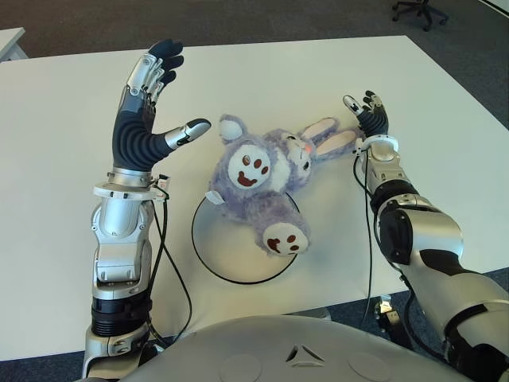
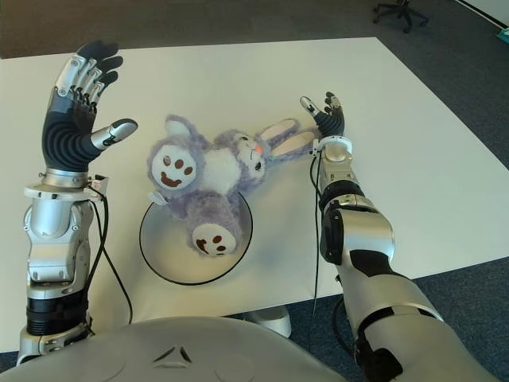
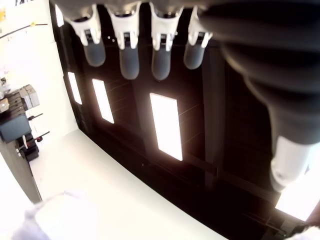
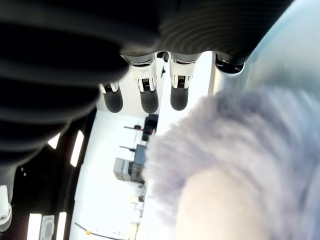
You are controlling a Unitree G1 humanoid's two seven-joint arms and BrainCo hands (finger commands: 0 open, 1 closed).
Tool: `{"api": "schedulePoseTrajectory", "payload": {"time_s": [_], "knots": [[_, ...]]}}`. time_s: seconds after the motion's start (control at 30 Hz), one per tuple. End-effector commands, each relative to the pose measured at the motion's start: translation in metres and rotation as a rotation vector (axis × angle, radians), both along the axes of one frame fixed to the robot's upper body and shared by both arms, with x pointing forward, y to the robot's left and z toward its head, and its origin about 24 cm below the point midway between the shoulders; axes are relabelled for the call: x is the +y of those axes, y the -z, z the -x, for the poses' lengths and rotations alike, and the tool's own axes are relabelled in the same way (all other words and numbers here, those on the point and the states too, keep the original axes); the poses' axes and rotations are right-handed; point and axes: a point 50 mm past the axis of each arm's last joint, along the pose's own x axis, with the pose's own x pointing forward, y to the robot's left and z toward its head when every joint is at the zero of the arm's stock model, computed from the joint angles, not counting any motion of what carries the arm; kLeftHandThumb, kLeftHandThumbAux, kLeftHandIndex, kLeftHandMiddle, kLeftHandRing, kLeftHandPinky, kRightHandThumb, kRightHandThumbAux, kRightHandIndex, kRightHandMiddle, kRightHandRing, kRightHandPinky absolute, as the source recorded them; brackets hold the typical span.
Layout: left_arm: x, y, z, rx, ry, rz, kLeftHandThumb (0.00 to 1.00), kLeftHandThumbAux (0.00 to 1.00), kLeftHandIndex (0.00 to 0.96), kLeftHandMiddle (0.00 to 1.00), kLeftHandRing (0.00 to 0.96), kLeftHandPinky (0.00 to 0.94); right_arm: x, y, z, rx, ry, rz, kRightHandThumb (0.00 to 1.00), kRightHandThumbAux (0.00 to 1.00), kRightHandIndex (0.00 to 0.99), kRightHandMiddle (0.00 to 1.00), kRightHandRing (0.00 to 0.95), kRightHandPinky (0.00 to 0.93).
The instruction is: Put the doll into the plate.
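Left hand [image 1: 147, 95] raised, fingers spread, empty, left of the doll [image 1: 266, 171]. Doll's legs lie over the plate [image 1: 219, 255]; head and ears hang past the plate's far-right rim on the table [image 1: 445, 119]. Right hand [image 1: 367, 111] open beside the ears, gripping nothing. Placement looks nearly done; next: draw the left hand back.

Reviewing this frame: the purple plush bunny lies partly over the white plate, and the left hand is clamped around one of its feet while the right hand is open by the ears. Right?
Not quite. The left hand is not clamped on a foot: the left eye view shows it raised, open and clear of the plush bunny. The rest holds: the bunny lies partly over the white plate, and the right hand is open by the ears.
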Motion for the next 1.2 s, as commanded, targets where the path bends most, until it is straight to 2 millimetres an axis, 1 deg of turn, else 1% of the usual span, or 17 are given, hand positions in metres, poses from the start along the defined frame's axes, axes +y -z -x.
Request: {"api": "schedulePoseTrajectory", "payload": {"time_s": [0.03,0.1,0.13,0.17,0.23,0.27,0.3,0.33,0.37,0.43,0.47,0.53,0.63,0.67,0.87,1.03,1.2], "knots": [[0.003,-0.001,-0.006,-0.034,0.006,0.043,0.032,0.635,0.082,0.132,0.152,0.096,0.002,0.046,0.022,0.196,0.009,-0.032,0.0,0.528,0.0,0.0,0.0,0.0],[0.004,-0.002,-0.007,-0.049,0.012,0.052,0.033,0.638,0.069,0.127,0.158,0.082,0.002,0.046,0.022,0.196,0.01,-0.032,0.0,0.53,0.0,0.0,0.0,0.0],[0.01,0.001,-0.009,-0.055,0.003,0.048,0.032,0.639,0.068,0.127,0.159,0.08,0.002,0.046,0.022,0.196,0.009,-0.032,0.0,0.53,0.0,0.0,0.0,0.0],[0.016,0.003,-0.011,-0.066,-0.01,0.04,0.013,0.578,0.039,0.109,0.151,0.034,0.002,0.046,0.022,0.196,0.01,-0.032,0.0,0.532,0.0,0.0,0.0,0.0],[0.026,0.006,-0.015,-0.09,-0.033,0.026,0.001,0.536,0.024,0.101,0.145,0.011,0.002,0.046,0.022,0.197,0.011,-0.031,0.0,0.534,0.0,0.0,0.0,0.0],[0.029,0.007,-0.017,-0.101,-0.04,0.021,0.0,0.471,0.009,0.097,0.128,0.014,0.002,0.046,0.022,0.197,0.011,-0.03,0.0,0.532,0.0,0.0,0.0,0.0],[0.034,0.008,-0.019,-0.112,-0.052,0.016,0.0,0.46,0.006,0.096,0.125,0.014,0.002,0.046,0.022,0.198,0.012,-0.029,0.0,0.532,0.0,0.0,0.0,0.0],[0.038,0.01,-0.021,-0.12,-0.06,0.012,0.0,0.426,0.001,0.094,0.119,0.017,0.002,0.046,0.022,0.198,0.012,-0.028,0.0,0.531,0.0,0.0,0.0,0.0],[0.038,0.01,-0.021,-0.131,-0.061,0.011,0.0,0.404,0.0,0.09,0.108,0.015,0.002,0.046,0.022,0.198,0.012,-0.027,0.0,0.527,0.0,0.0,0.0,0.0],[0.041,0.009,-0.025,-0.143,-0.057,0.01,0.0,0.39,0.0,0.086,0.099,0.013,0.002,0.047,0.022,0.198,0.011,-0.025,0.0,0.524,0.0,0.0,0.0,0.0],[0.043,0.009,-0.027,-0.146,-0.055,0.01,0.002,0.353,0.0,0.068,0.068,0.014,0.002,0.047,0.022,0.198,0.011,-0.024,0.0,0.518,0.0,0.0,0.0,0.0],[0.047,0.008,-0.033,-0.153,-0.051,0.014,0.0,0.326,0.0,0.061,0.051,0.011,0.002,0.047,0.022,0.198,0.011,-0.024,0.0,0.517,0.0,0.0,0.0,0.0],[0.052,0.01,-0.041,-0.157,-0.036,0.03,0.0,0.306,0.0,0.053,0.038,0.01,0.002,0.047,0.022,0.198,0.012,-0.024,0.0,0.519,0.0,0.0,0.0,0.0],[0.055,0.012,-0.044,-0.155,-0.029,0.041,0.0,0.271,0.0,0.034,0.016,0.008,0.002,0.047,0.022,0.199,0.012,-0.024,0.0,0.518,0.0,0.0,0.0,0.0],[0.07,0.026,-0.055,-0.128,0.023,0.122,0.0,0.208,0.0,0.025,0.001,0.0,0.001,0.048,0.023,0.202,0.014,-0.024,0.0,0.511,0.0,0.0,0.0,0.0],[0.071,0.027,-0.061,-0.133,0.044,0.133,0.0,0.192,0.0,0.035,0.005,0.0,0.001,0.047,0.023,0.202,0.013,-0.027,0.0,0.51,0.0,0.0,0.0,0.0],[0.07,0.028,-0.067,-0.138,0.046,0.12,0.0,0.203,0.0,0.051,0.022,0.008,0.001,0.047,0.023,0.203,0.016,-0.029,0.0,0.517,0.0,0.0,0.0,0.0]]}}
